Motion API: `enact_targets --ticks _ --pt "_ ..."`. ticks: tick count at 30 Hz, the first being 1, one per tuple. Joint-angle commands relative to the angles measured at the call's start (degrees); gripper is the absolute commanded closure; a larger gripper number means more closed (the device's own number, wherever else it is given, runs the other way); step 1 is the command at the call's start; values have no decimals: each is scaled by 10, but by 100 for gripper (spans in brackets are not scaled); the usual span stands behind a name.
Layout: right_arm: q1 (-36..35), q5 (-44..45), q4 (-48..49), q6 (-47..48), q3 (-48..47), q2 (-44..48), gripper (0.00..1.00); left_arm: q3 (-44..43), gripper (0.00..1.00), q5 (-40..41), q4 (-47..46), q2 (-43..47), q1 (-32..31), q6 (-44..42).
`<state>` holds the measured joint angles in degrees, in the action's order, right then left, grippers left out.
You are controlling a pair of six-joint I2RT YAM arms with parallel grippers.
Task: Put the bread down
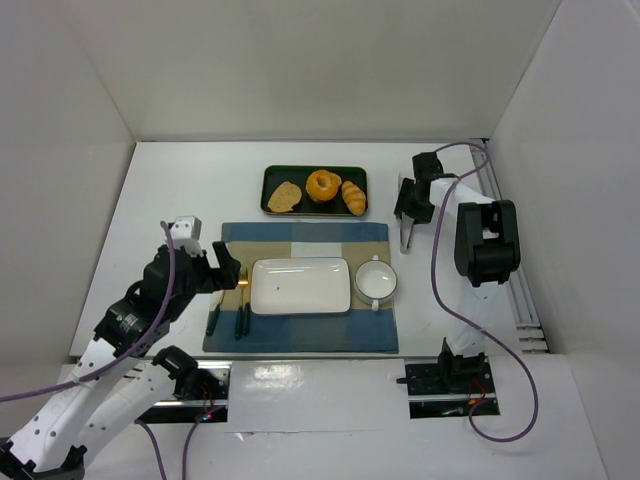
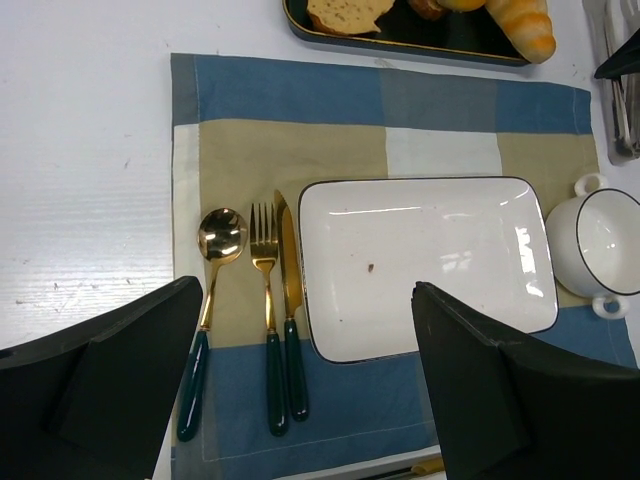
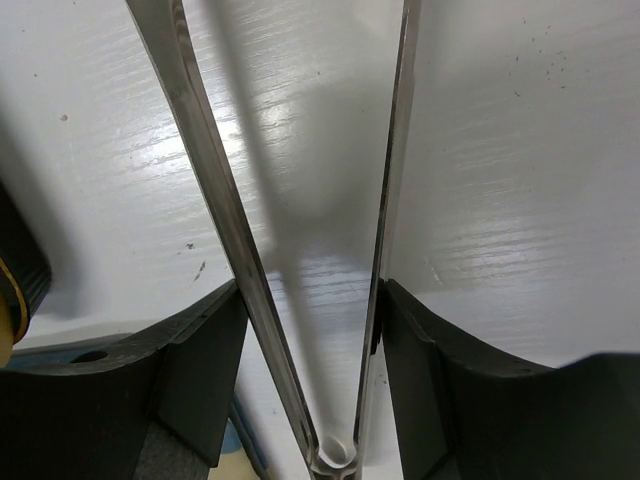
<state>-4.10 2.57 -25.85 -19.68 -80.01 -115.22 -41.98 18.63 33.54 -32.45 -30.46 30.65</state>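
The bread (image 1: 322, 185), a glossy golden-orange ring, lies in the middle of a dark tray (image 1: 273, 176) at the back of the table. My right gripper (image 1: 405, 213) is to the right of the tray and part open around metal tongs (image 1: 406, 238) whose tips point toward the near side. In the right wrist view my right gripper (image 3: 310, 350) is around both tong arms (image 3: 215, 170) just above the white table. My left gripper (image 1: 225, 270) is open and empty over the left side of the placemat, above the cutlery; it also shows in the left wrist view (image 2: 305, 300).
On the tray, a toast slice (image 1: 284, 197) lies left of the bread and a croissant-like roll (image 1: 353, 197) right of it. A blue checked placemat (image 1: 300, 240) holds a white rectangular plate (image 1: 300, 285), a white cup (image 1: 376, 280), and a spoon (image 2: 212, 290), fork (image 2: 265, 300) and knife (image 2: 288, 290).
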Motion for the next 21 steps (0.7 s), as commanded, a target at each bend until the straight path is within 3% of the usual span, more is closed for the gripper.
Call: enact_targets --ticks 1,10,21 --pt "1 -5 5 -11 -1 43 39 -1 0 7 -3 7 3 7" --pt "1 7 -32 1 -79 90 40 9 0 7 -8 7 3 12" --pt "1 -164 -20 31 -135 161 40 20 0 -9 -38 7 3 29"
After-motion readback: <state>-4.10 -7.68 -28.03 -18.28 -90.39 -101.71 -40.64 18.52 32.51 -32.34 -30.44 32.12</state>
